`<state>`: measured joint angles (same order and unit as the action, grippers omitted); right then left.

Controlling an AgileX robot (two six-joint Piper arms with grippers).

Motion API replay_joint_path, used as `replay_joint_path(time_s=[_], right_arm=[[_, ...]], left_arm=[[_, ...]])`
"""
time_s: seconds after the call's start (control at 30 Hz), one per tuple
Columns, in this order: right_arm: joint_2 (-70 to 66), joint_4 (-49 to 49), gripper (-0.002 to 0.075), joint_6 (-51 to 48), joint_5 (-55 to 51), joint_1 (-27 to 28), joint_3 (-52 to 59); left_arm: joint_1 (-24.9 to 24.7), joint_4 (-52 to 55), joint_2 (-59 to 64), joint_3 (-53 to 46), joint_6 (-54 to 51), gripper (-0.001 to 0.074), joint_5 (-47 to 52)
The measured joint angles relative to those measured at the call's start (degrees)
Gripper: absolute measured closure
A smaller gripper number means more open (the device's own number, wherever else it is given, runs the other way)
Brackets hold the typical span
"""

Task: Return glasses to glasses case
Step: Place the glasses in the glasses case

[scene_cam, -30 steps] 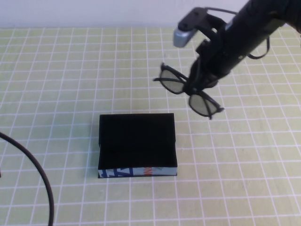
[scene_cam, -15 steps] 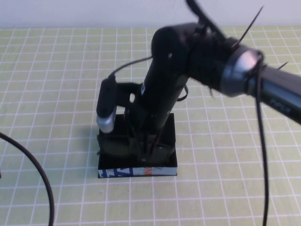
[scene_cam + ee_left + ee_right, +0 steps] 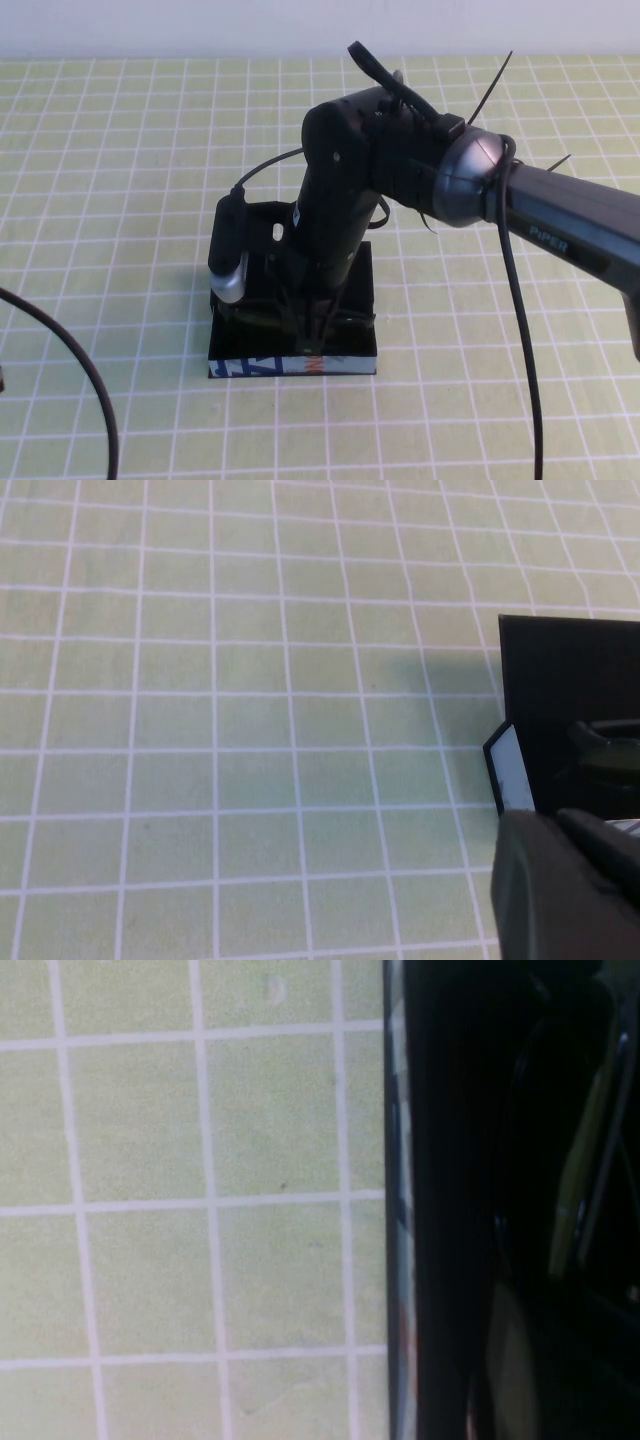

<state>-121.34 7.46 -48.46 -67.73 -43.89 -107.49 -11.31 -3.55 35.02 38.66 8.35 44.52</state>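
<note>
right gripper (image 3: 318, 318) lowers glossy glasses (image 3: 262, 318) into boxy glasses case (image 3: 345, 362).

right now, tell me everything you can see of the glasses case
The glasses case is a flat-sided rectangular box, matte black, lying open on the green gridded table, its lid laid back on the far side. Its front side bears a blue, white and orange-red print. The right gripper reaches down into it, hiding most of the inside. The left gripper is out of view.
</note>
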Motion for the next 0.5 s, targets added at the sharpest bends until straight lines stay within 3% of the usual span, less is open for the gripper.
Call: replay_joint_path(time_s=[0.5], right_arm=[[-0.1,-2.1,0.067,1.4,-0.3,0.0,-2.6]], left_arm=[[0.0,-0.3,0.0,0.0,-0.4,0.0738,0.0]])
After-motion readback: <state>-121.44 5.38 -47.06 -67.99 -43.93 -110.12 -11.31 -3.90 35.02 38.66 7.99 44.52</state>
